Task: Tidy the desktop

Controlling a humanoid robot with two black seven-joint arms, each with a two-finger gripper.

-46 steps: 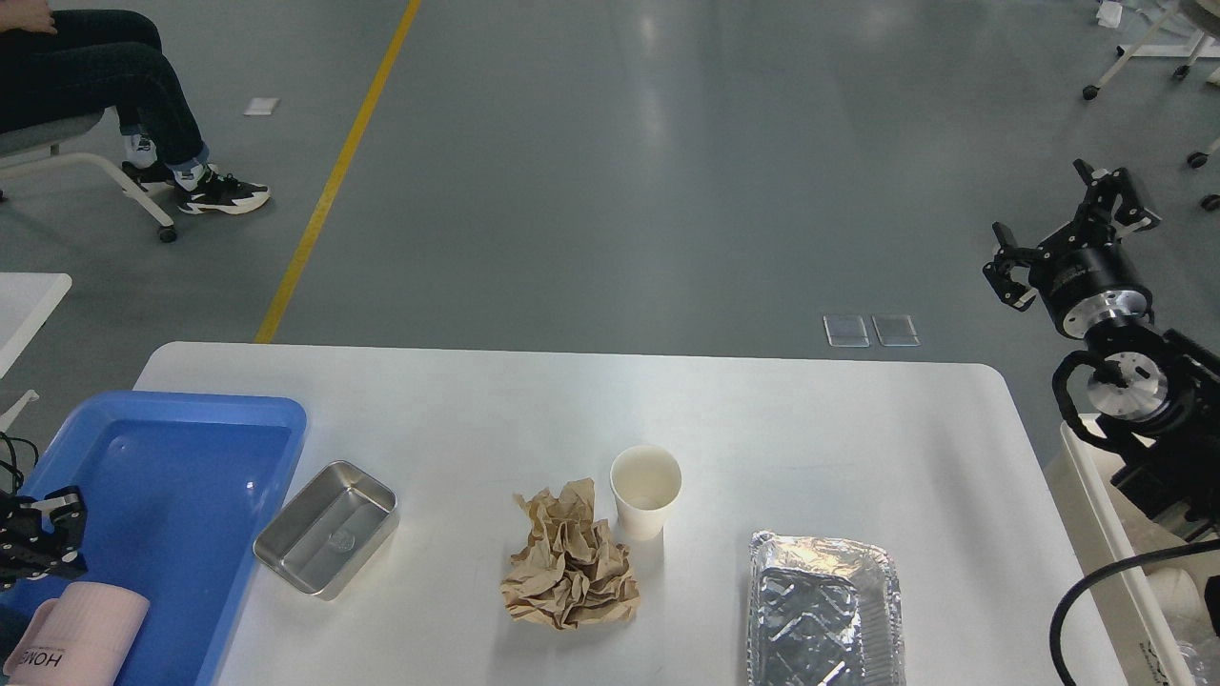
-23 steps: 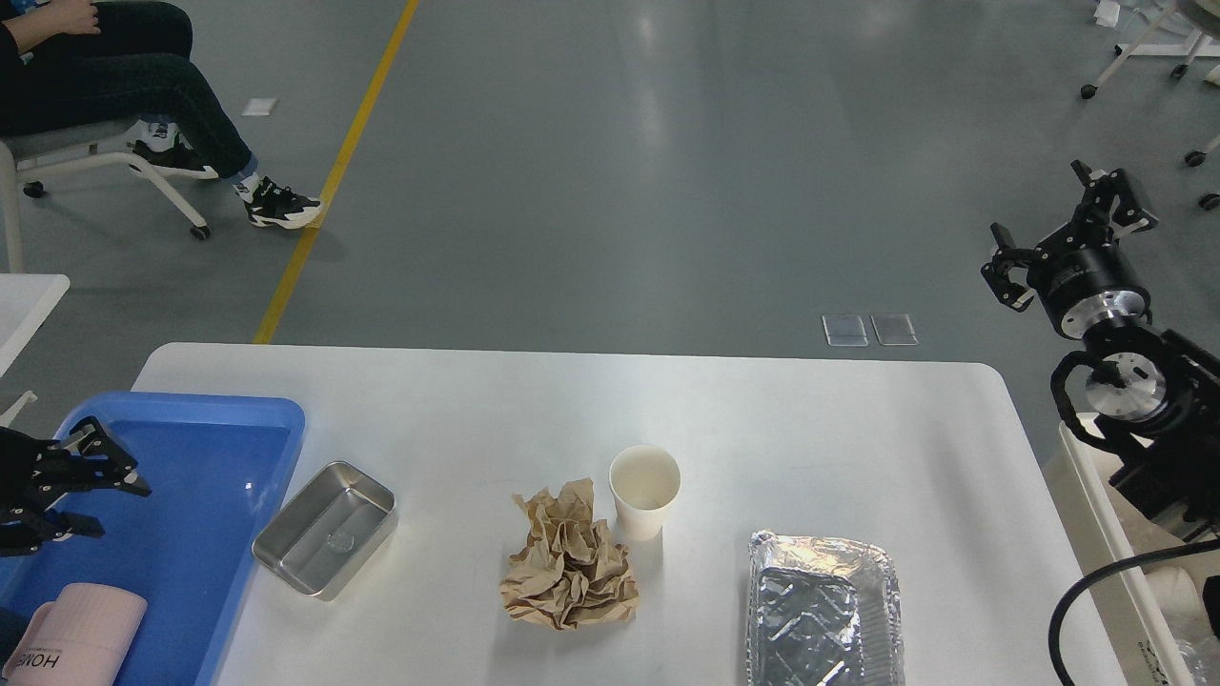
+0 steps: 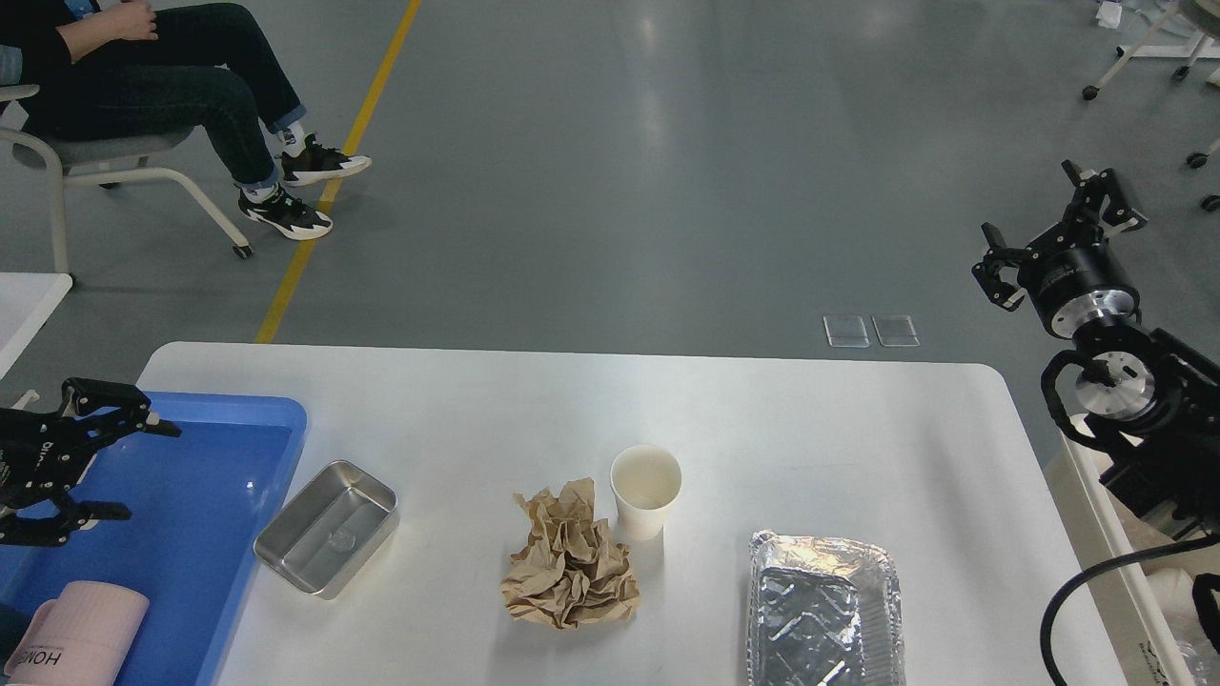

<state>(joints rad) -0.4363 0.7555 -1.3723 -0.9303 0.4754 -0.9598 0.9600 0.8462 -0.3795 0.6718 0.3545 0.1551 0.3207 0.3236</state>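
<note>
Filling most of the lower view, the desktop (image 3: pixel 762 429) – white, matte, rounded corners – carries every loose item. Change over the last second: the left gripper (image 3: pixel 105 467) has risen from low over the blue tray (image 3: pixel 238 419), jaws wide apart and empty; the pink mug (image 3: pixel 71 634) lies on its side in the tray, so that drop looks done. The right gripper (image 3: pixel 1053 229) barely moved – raised off the right edge, fingers spread, nothing held. Remaining, big to small: crinkled foil tray (image 3: pixel 824 610), steel pan (image 3: pixel 326 529) just beside the tray, crumpled brown paper (image 3: pixel 570 572), white paper cup (image 3: pixel 645 491) next to it.
</note>
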